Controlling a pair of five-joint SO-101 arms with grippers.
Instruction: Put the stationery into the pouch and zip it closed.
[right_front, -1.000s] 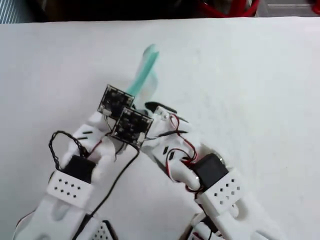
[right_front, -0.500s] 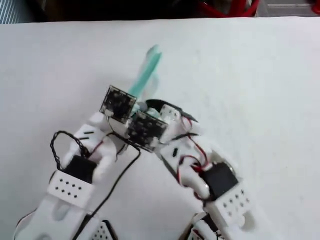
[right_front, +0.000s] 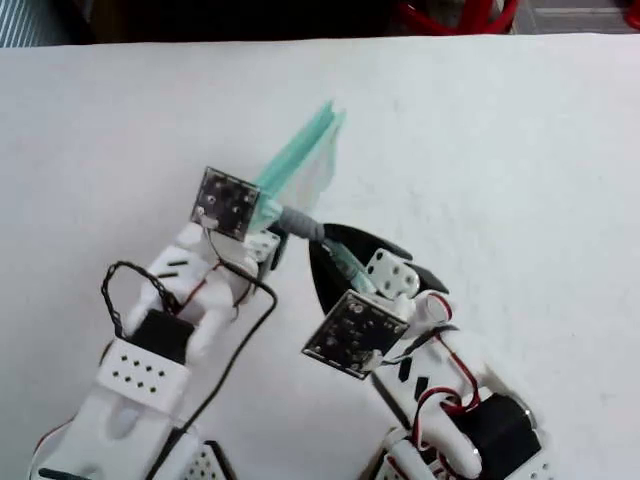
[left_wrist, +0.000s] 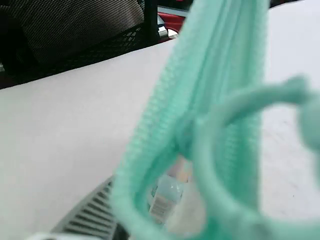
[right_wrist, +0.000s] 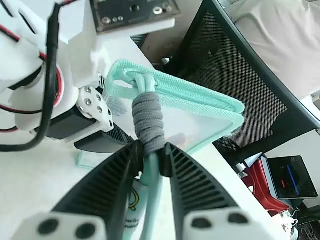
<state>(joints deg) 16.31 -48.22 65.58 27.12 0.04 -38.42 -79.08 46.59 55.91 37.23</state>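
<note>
Your right gripper (right_wrist: 149, 149) is pinching the grey-wrapped zip pull (right_wrist: 146, 117), with its jaws pressed against it from both sides, so this is the hand doing the zipping. The pouch (right_front: 305, 160) is standing on edge over the table (right_front: 520, 150), and its teal zip edge (right_wrist: 192, 100) is facing up. Your left gripper (right_front: 268, 238) is sitting right at the pouch's near corner. I cannot tell whether it is actually clamping the fabric, though it looks placed to be anchoring that end. The relation you are working with is the zip line itself: its long axis is running from the left gripper away toward the far side of the table, slanting rightward in the high view. The pull is lying at the near end of that line, just beside the left gripper, while the right gripper is lying off to the near-right of it, so the cord is leaving the zip at an angle. My judgement is that any further pull needs to be following that axis, not crossing it, or you are only dragging the pouch. Whether the teeth are meshing along the full length is not clear. Through the pouch's clear side a small labelled item (left_wrist: 164, 197) is showing, lying low inside
</note>
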